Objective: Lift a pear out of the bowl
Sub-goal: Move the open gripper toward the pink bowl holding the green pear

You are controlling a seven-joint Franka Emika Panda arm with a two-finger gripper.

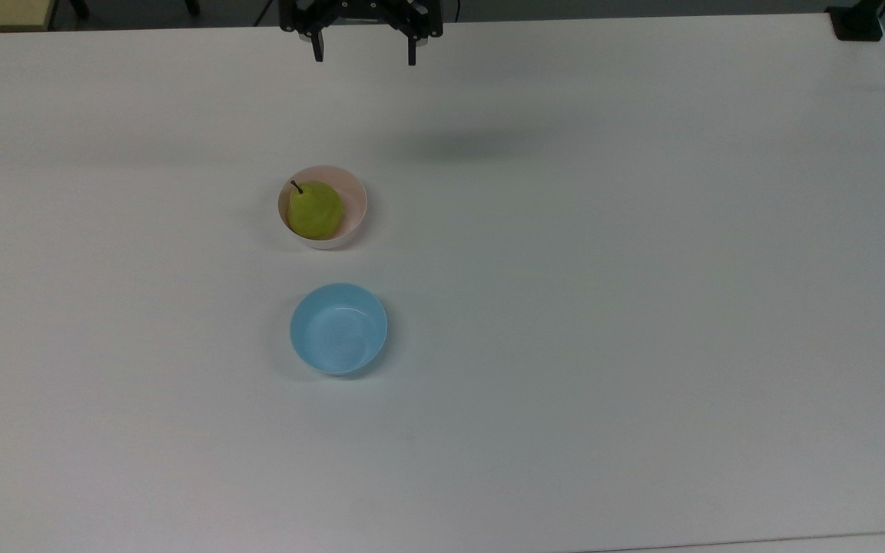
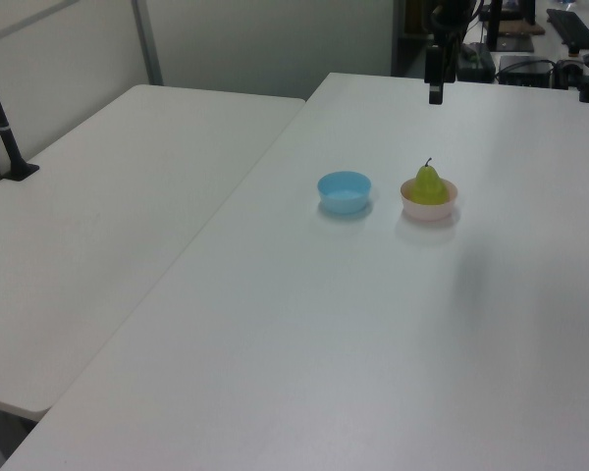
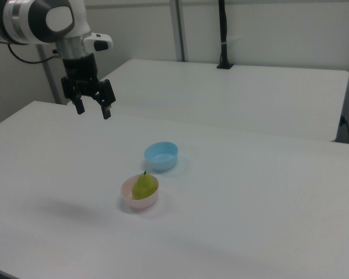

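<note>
Pear [image 1: 315,210] sits untouched in the pink bowl [image 1: 353,201]; the tool [image 1: 364,55] hangs wide open and empty, well apart above the counter [image 1: 642,307]. Nothing done.

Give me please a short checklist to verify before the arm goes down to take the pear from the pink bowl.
1. Gripper open: ok, the fingers stand apart.
2. Gripper holds nothing: ok.
3. Pear sits in the pink bowl: ok, stem up, toward the top view's left.
4. Gripper above the pear: not ok, it hangs high over the table, off to one side of the bowl.
5. Blue bowl out of the way: ok, apart from the pink bowl.
6. Fingers wide enough for the pear: ok.
</note>
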